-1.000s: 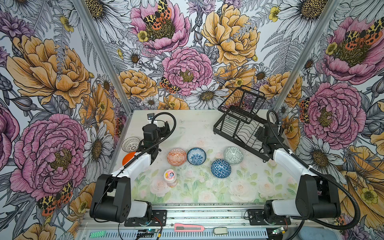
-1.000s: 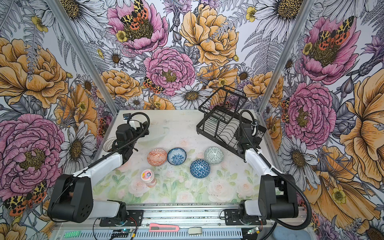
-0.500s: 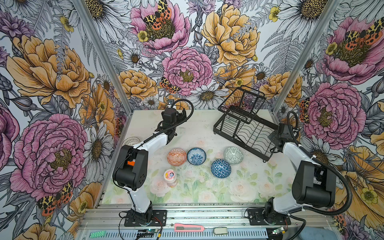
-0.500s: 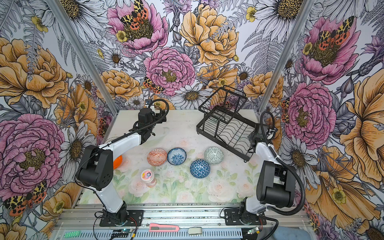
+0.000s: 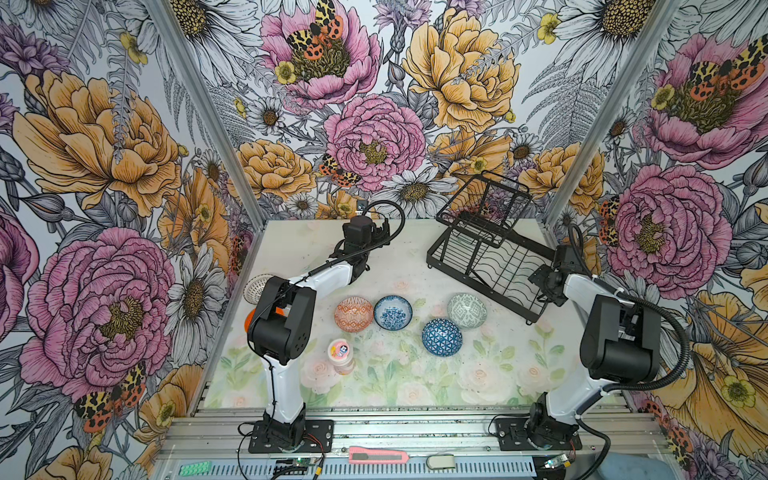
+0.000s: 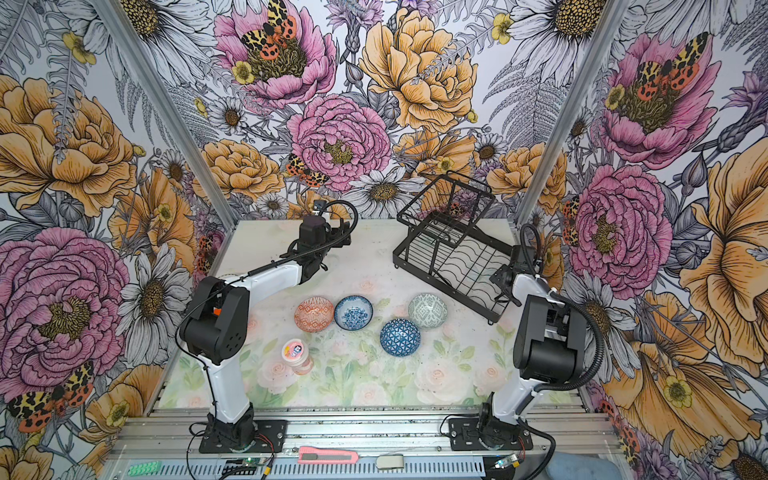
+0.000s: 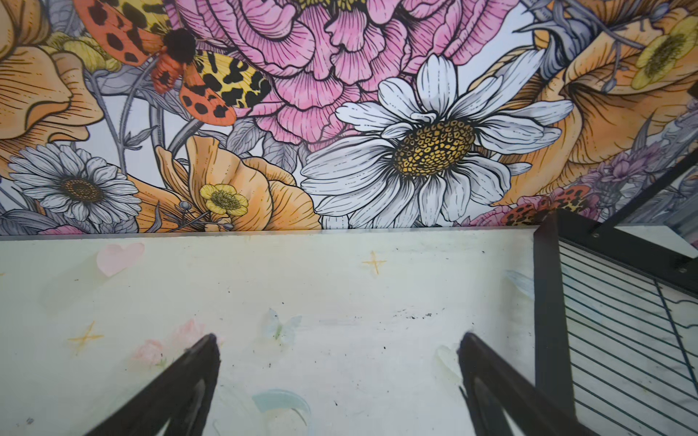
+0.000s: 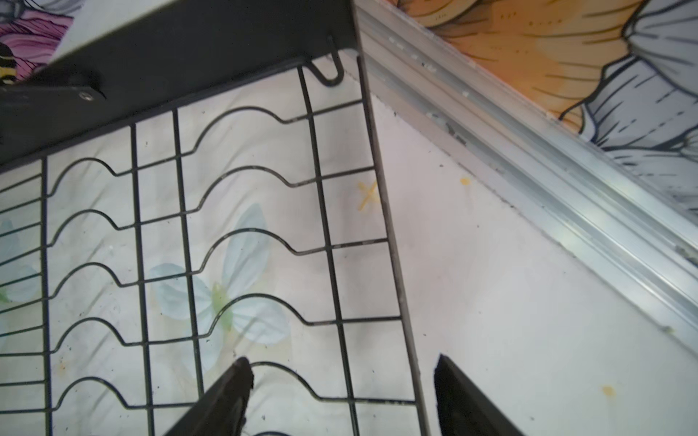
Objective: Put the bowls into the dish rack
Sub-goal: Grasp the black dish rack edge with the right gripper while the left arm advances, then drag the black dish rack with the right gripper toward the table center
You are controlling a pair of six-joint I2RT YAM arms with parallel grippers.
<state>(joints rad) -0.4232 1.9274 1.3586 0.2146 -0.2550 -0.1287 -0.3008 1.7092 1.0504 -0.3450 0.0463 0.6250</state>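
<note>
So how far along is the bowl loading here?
Done: nothing; the dish rack holds no bowls. In hand: no bowl; the right claw is open astride the rack's rim, the left claw open, holding nothing. Left: all six, the orange patterned bowl, white-blue bowl, grey-green bowl and dark blue bowl mid-table, the plain orange bowl and white patterned bowl half hidden behind the left arm.
</note>
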